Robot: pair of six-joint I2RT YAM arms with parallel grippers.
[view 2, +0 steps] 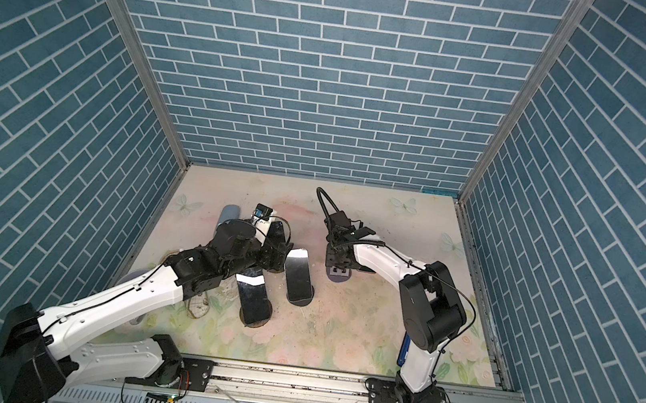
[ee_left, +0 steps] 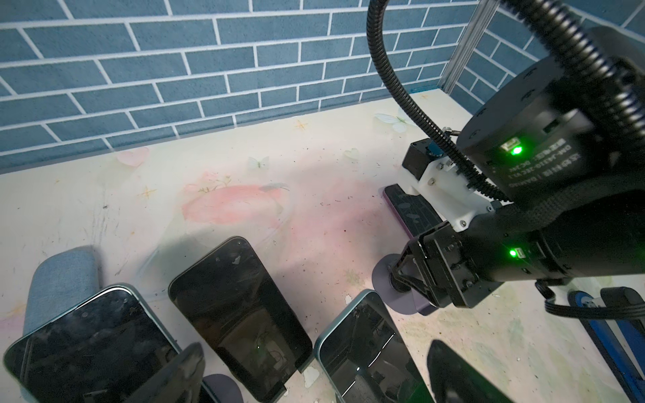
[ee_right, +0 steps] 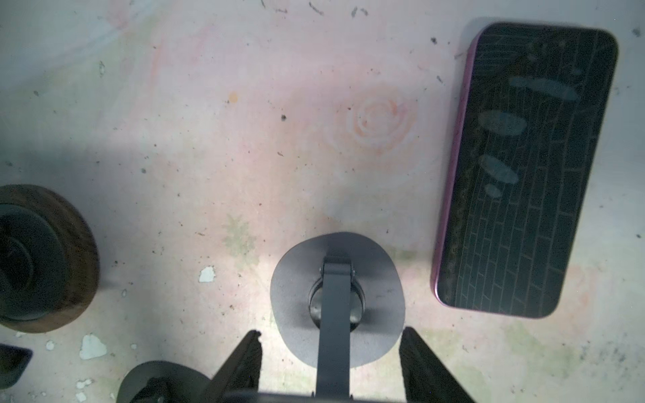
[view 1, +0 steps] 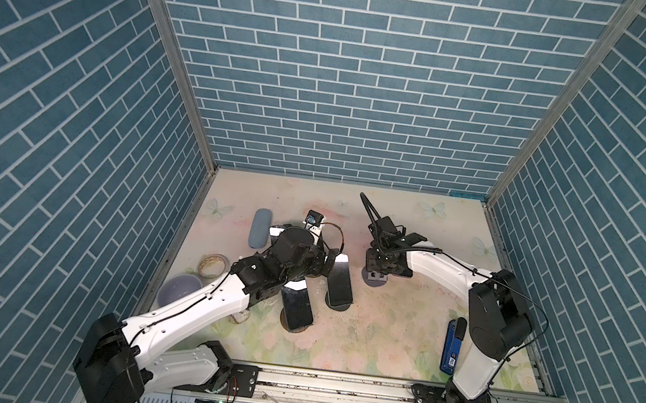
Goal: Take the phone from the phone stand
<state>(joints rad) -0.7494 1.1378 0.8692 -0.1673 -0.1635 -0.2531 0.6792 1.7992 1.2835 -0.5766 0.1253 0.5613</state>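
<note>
A purple-edged phone point(ee_right: 523, 167) lies flat on the table beside an empty grey phone stand point(ee_right: 336, 300). My right gripper point(ee_right: 331, 352) hangs straight above this stand point(view 1: 375, 278), a finger on each side of its upright arm, and closes on the stand's holder at the frame edge. Four more dark phones lean on stands to the left: a black one point(ee_left: 241, 314) between two green-edged ones point(ee_left: 94, 349) point(ee_left: 366, 349), and one nearer the front. My left gripper point(ee_left: 314, 380) stands open over the black phone and its right-hand neighbour point(view 1: 340, 282), touching neither.
A blue-grey case point(view 1: 259, 228), a tape roll point(view 1: 213, 264) and a lavender bowl point(view 1: 178, 289) sit along the left wall. A blue gadget point(view 1: 452, 348) lies by the right arm's base. A brown round object point(ee_right: 42, 258) stands left of the empty stand.
</note>
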